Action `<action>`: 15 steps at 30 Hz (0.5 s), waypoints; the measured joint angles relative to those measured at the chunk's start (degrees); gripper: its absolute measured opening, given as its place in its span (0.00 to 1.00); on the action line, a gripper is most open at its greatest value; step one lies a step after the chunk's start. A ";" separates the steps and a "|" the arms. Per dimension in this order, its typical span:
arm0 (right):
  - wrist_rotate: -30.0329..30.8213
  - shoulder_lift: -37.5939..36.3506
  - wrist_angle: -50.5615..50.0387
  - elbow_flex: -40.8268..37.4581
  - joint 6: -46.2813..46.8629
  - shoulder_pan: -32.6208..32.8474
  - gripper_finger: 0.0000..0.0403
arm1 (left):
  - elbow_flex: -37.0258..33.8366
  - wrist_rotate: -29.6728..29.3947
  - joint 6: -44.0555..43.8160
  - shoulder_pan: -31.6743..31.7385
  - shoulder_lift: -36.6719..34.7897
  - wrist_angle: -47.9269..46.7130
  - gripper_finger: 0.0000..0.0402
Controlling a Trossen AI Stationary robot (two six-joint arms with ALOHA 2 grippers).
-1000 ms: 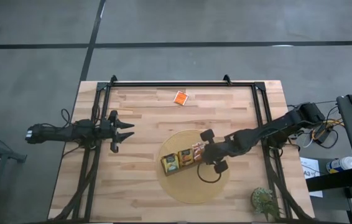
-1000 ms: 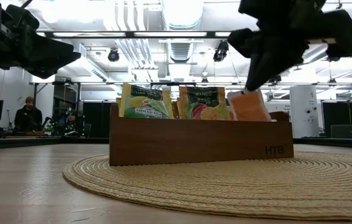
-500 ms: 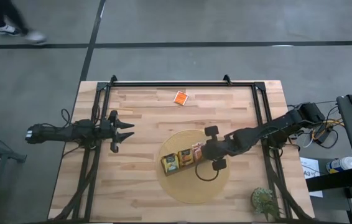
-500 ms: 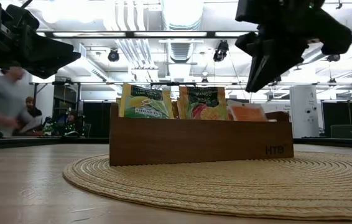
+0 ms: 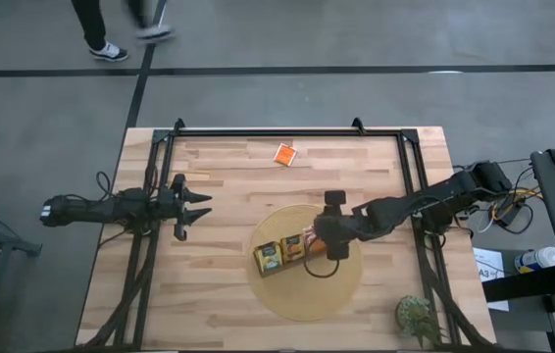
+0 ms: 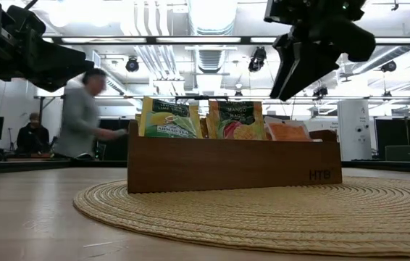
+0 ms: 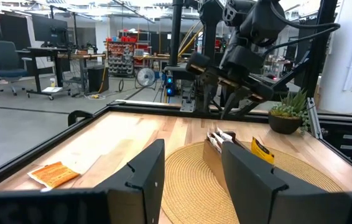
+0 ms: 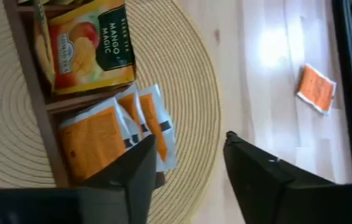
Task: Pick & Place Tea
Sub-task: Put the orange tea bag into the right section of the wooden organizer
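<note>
The right gripper (image 5: 330, 225) hangs above the orange end of the wooden tray (image 6: 234, 165), its jaws spread apart and holding nothing; in its own wrist view the two dark fingers (image 8: 132, 168) stand clear of the sachets beneath them. The left gripper (image 5: 195, 207) waits over the bare desk (image 5: 219, 294) well to the left of the round woven mat (image 5: 341, 289), jaws parted and empty.

The tray sits on the mat, its long axis running slantwise across the desk in the high view. Its three compartments hold the tea upright: green-and-yellow sachets (image 6: 169, 119) at one end, the yellow-orange mango sachets (image 6: 235, 120) in the middle, and the bright orange sachets (image 8: 98, 140) at the end under the right gripper. Those orange ones lean and fan out, white edges showing, some tipped toward the tray's outer end. One more orange sachet (image 5: 284, 154) lies flat on the desk near the far edge, well apart from the mat, turned cornerwise to the desk's sides.

From the low view the tray's front wall hides the lower part of every sachet, and the orange ones barely rise above it. How many sachets stand in each compartment cannot be told. A person (image 6: 80, 116) passes in the room behind, blurred.
</note>
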 joint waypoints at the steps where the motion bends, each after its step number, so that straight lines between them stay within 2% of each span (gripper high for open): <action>1: 0.27 0.00 0.00 0.08 -0.50 -0.02 0.45 | -0.02 0.00 0.00 -0.02 0.00 0.00 0.38; 6: 3.11 0.00 -0.04 0.83 -3.24 -0.07 0.56 | 0.00 0.01 0.01 -0.01 0.00 -0.02 0.38; 11: 3.83 0.00 -0.04 1.17 -5.67 -0.15 0.63 | 0.00 0.00 0.02 -0.02 0.00 -0.02 0.38; 15: 4.15 0.00 -0.99 1.17 -14.56 -0.16 0.66 | 0.00 0.00 0.01 -0.01 0.00 -0.02 0.38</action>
